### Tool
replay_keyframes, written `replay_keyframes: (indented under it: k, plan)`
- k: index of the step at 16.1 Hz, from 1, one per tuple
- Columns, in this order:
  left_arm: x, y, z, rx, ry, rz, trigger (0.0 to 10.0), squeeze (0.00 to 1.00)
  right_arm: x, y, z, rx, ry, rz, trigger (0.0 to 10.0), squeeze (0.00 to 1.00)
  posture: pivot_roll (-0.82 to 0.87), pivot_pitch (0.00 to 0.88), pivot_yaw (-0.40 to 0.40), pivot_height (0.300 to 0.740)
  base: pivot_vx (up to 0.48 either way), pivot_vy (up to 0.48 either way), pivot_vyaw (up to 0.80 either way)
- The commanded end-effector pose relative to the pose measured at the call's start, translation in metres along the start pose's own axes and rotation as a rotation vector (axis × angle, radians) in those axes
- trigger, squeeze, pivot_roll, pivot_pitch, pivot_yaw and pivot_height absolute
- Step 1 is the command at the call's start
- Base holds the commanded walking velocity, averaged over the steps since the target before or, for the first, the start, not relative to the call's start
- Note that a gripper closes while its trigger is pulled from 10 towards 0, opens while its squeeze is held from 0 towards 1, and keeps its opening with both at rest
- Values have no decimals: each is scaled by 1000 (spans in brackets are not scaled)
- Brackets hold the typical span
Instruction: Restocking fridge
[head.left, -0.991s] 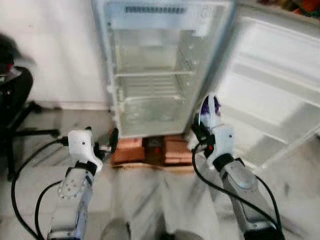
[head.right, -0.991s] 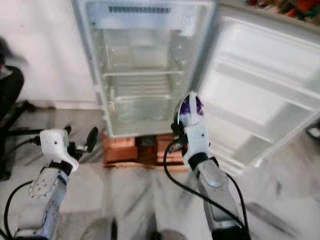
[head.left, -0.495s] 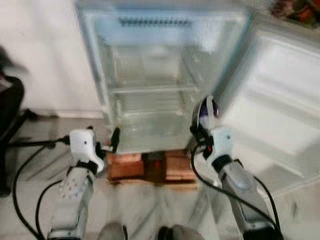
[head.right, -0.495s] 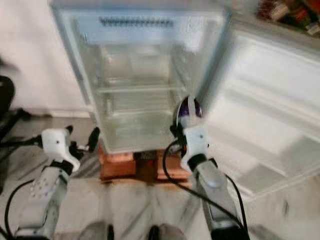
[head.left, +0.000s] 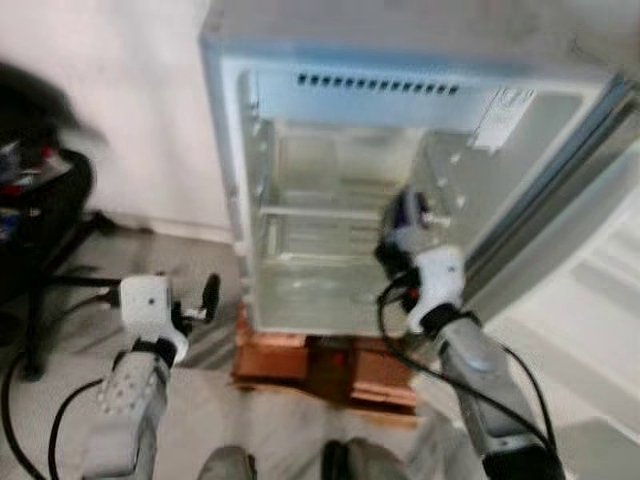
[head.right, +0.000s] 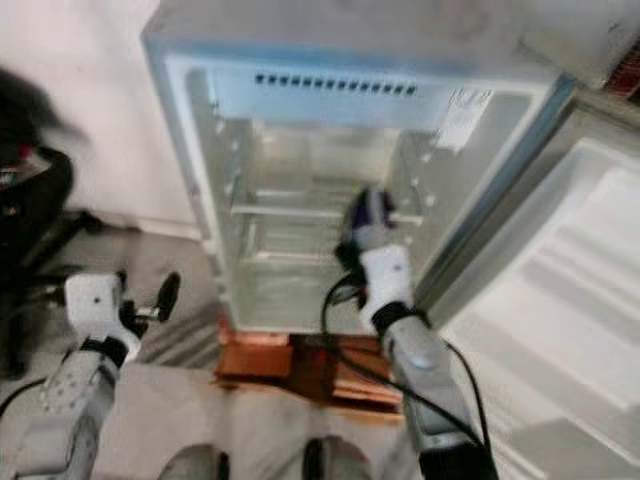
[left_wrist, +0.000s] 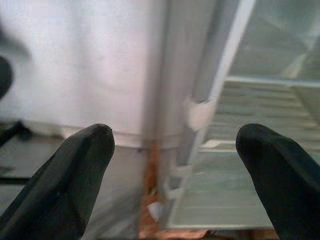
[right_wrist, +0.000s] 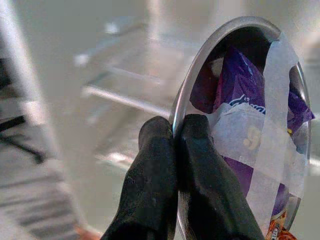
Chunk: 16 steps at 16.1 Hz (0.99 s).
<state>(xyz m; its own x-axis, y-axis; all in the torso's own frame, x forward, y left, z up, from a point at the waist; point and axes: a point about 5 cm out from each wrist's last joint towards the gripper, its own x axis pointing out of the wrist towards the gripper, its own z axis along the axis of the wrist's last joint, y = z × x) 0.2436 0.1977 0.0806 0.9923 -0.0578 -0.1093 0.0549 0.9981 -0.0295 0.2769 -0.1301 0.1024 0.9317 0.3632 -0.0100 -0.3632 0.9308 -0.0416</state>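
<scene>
1. My right claw (right_wrist: 172, 150) is pinched tight on the thin rim of a round shiny metal bowl (right_wrist: 250, 135), crossed with strips of pale tape; purple wrappers show between the strips.
2. In the head views I hold that bowl (head.left: 408, 212) raised in front of the open white fridge (head.left: 400, 90), at the level of its lower glass shelf (head.left: 320, 212) and toward the right side of the compartment. Whether it is already past the fridge's front edge, I cannot tell, the picture being blurred.
3. My left claw (left_wrist: 175, 165) has its two black fingers (left_wrist: 70, 175) spread wide apart and grips nothing. It hangs low, near the fridge's bottom left corner, looking at the fridge's left wall and front edge.
4. The fridge door (head.right: 560, 300) stands swung open to my right.
5. The fridge rests on a reddish wooden pallet (head.left: 330, 365) on the grey marbled floor (head.left: 190, 390).
6. A black chair (head.left: 45, 210) stands by the white wall at my left.
</scene>
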Motion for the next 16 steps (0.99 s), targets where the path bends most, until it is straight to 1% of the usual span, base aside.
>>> replay_keyframes:
  k: [1, 3, 4, 6, 8, 10, 11, 13, 16]
  plan:
    - [-6, 5, -4, 14, 33, 1, 10000, 0, -2, 0, 2, -8, -15, -21, 10000, 0, 115, 127, -87, 740, 0, 0, 0]
    - [-12, 2, -4, -3, 33, -30, 10000, 0, -6, -9, 1, -22, -19, -87, 10000, 0, 119, 126, -84, 740, 0, 0, 0]
    - [-15, 0, -2, -17, 18, -25, 10000, 0, -10, -12, 1, -12, -18, -111, 10000, 0, 127, 122, -87, 740, 0, 0, 0]
    - [-15, -11, 0, -16, 2, -54, 10000, 0, -13, -8, -4, -8, -3, -92, 10000, 0, 129, 122, -88, 740, 0, 0, 0]
    - [-14, -16, 0, -25, -3, -75, 10000, 0, -9, -1, -3, -35, -9, -49, 10000, 0, 121, 126, -90, 740, 0, 0, 0]
    - [-12, -14, 1, -30, -4, -66, 10000, 0, -5, -2, 1, -73, -19, -35, 10000, 0, 119, 127, -91, 740, 0, 0, 0]
    - [-13, -13, 1, -28, 0, -68, 10000, 0, -5, -4, 1, -73, -17, -40, 10000, 0, 119, 127, -91, 740, 0, 0, 0]
    - [-14, -11, 2, -26, -3, -69, 10000, 0, -7, -6, 0, -48, -20, -66, 10000, 0, 119, 131, -91, 740, 257, 0, 0]
    - [-15, -15, 4, -28, -10, -79, 10000, 0, -12, -4, -1, -51, -22, -78, 10000, 0, 113, 134, -87, 740, 279, 0, 0]
